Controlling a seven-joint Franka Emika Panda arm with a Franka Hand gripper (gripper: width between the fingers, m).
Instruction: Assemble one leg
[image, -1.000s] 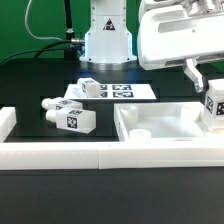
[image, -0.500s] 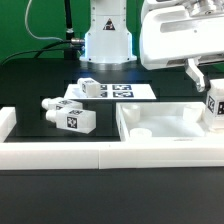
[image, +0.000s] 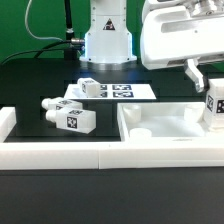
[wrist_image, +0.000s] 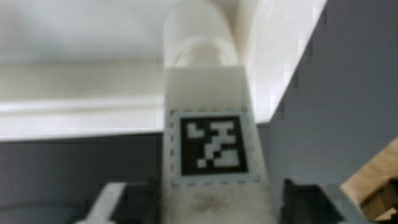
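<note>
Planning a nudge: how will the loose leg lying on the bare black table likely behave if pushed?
The loose leg seems to rest on a flat face of its boxy body, so it would probably slide, not roll. It looks like rigid moulded plastic, so it is likely stiff and fairly light.

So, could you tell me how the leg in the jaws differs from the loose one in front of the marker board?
The held leg stands upright at the panel's corner; the loose leg lies on its side on the table. The held leg sits between the jaws; the loose leg lies free. Both are chunky white posts with black-and-white tags.
</note>
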